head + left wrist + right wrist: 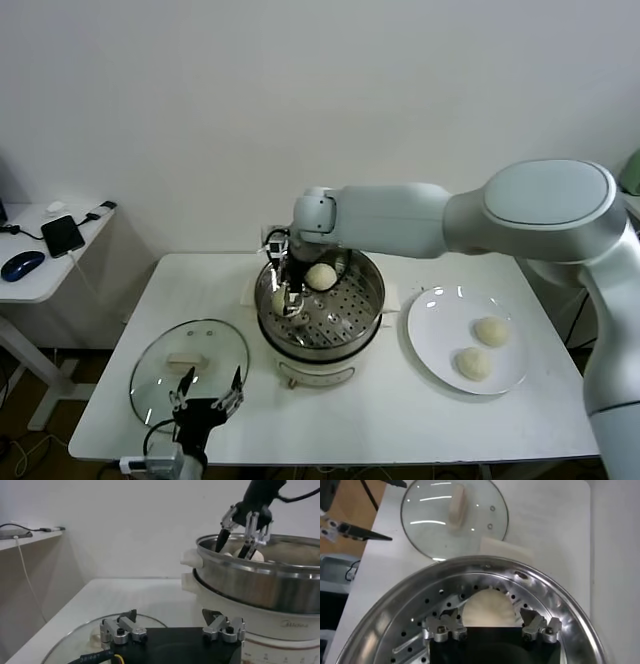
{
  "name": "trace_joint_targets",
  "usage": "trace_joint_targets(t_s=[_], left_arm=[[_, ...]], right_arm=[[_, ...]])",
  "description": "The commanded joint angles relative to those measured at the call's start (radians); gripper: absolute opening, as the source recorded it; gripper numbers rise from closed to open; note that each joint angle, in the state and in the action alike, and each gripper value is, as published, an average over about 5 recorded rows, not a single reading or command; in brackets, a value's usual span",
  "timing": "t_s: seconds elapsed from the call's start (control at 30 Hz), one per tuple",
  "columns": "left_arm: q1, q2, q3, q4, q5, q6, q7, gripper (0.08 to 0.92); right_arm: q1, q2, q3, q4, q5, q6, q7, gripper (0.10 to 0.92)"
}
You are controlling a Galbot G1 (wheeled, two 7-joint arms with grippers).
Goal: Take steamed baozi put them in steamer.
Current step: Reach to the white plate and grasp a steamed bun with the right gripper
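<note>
- The right gripper (288, 291) is seen opened inside the steamer (372, 291), frame centre, above a baozi (487, 607).
- The left gripper (207, 398) is held open at lower left, over the glass lid (160, 358).
- Two baozi (491, 331) are left on the plate (430, 340), right of centre.

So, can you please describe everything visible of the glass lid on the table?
The glass lid is round and clear, with a thin metal-looking rim and a cream, block-shaped knob at its centre. Two small holes show near its edge in the right wrist view. It lies flat, knob up, on the white table, to the robot's left of the steamer and apart from it. The open left gripper hangs above its near edge, not touching it.
</note>
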Motion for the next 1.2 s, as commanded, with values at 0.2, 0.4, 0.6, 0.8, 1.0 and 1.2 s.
trace_joint_targets(t_s=[0.2,0.4,0.6,0.8,1.0,1.2], left_arm=[[0.0,-0.006,0.002,-0.007,0.008,0.003,0.001,0.823],[-0.004,-0.012,0.002,-0.004,0.014,0.002,0.003,0.823],[-0.004,-0.025,0.0,-0.004,0.027,0.004,0.003,0.823],[0.002,-0.039,0.0,-0.001,0.044,0.003,0.004,0.823],[0.007,-0.05,0.0,0.002,0.054,0.002,0.004,0.823],[0.007,-0.05,-0.006,0.005,0.054,0.0,0.004,0.823]], right_arm=[[0.396,-0.586,-0.208,0.305,-0.18,0.182,-0.266,0.823],[0.351,-0.84,-0.36,0.427,-0.408,0.201,-0.242,0.823],[0.126,-0.938,-0.273,0.4,-0.566,0.192,-0.21,0.823],[-0.135,-0.94,-0.085,0.298,-0.657,0.18,-0.172,0.823],[-0.307,-0.89,0.091,0.219,-0.691,0.157,-0.129,0.823],[-0.379,-0.839,0.165,0.18,-0.691,0.133,-0.092,0.823]])
